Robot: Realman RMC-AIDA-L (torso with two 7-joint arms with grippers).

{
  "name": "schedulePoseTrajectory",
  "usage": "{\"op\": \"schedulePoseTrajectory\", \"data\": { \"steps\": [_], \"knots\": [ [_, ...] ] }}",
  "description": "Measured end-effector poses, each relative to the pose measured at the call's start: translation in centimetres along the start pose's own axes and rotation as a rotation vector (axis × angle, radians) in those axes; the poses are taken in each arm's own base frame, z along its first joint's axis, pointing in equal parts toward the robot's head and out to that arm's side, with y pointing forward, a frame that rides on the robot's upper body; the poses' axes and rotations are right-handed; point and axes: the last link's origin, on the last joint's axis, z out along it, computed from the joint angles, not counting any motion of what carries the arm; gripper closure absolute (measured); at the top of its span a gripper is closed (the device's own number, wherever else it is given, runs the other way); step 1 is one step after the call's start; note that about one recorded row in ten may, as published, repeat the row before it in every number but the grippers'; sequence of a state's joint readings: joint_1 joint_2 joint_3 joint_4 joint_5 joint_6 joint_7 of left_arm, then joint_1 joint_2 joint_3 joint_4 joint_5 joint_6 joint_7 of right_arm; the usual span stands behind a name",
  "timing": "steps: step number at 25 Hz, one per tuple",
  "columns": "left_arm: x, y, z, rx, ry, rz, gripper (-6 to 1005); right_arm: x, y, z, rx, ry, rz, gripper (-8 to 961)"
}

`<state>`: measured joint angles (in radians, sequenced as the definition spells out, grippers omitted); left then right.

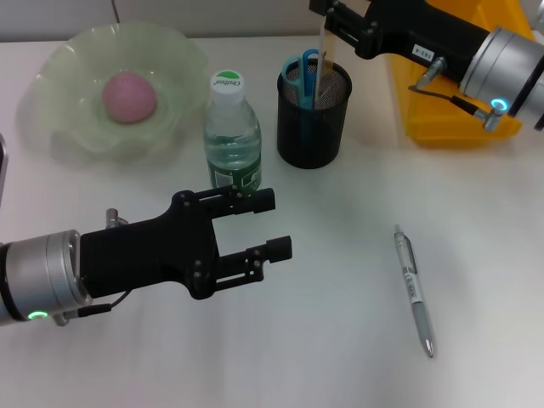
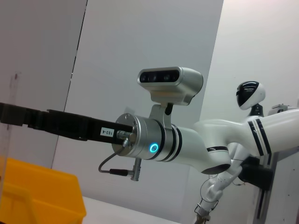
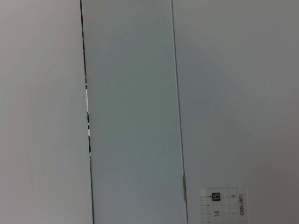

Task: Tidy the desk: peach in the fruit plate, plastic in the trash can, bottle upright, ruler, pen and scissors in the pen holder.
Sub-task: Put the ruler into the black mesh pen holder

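The right gripper [image 1: 327,34] is positioned above the pen holder [image 1: 314,119] at 1 o'clock on the desk [image 1: 340,340], and the ruler [image 1: 324,64] is held between its jaws, which are closed on the upper end. The ruler stands nearly upright, its lower end already inside the holder rim beside the blue-handled scissors [image 1: 304,72]; its printed scale end is visible in the right wrist view [image 3: 223,207]. The step in hand is judged to be release of the ruler into the holder. The peach [image 1: 129,96] is seated in the fruit plate [image 1: 51,85] at 11 o'clock, and the bottle [image 1: 231,136] stands upright just beside the holder. The pen [image 1: 414,289] remains on the desk at 4 o'clock, its long axis running roughly from 12 to 6 o'clock, tip toward the near edge. The left gripper [image 1: 263,225] hovers at 8 o'clock with jaws parted and nothing held; the pen lies at 3 o'clock from it, well apart. The right arm is judged to serve the pen's side of the desk. A yellow bin [image 1: 459,119] stands beneath the right arm.
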<state>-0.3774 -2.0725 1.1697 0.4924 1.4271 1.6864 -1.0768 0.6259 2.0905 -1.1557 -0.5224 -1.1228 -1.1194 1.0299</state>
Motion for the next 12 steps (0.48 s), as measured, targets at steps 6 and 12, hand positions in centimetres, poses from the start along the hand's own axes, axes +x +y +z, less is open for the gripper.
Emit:
{"op": "schedulePoseTrajectory", "data": {
  "steps": [6,12],
  "knots": [
    [0.08,-0.07,0.04,0.001,0.001,0.002,375,0.51,0.21,0.18,-0.005,0.013,-0.040,552],
    [0.15,-0.29,-0.07,0.013,0.002,0.005,375,0.96,0.46,0.26,-0.013,0.028,-0.033,552]
  ]
}}
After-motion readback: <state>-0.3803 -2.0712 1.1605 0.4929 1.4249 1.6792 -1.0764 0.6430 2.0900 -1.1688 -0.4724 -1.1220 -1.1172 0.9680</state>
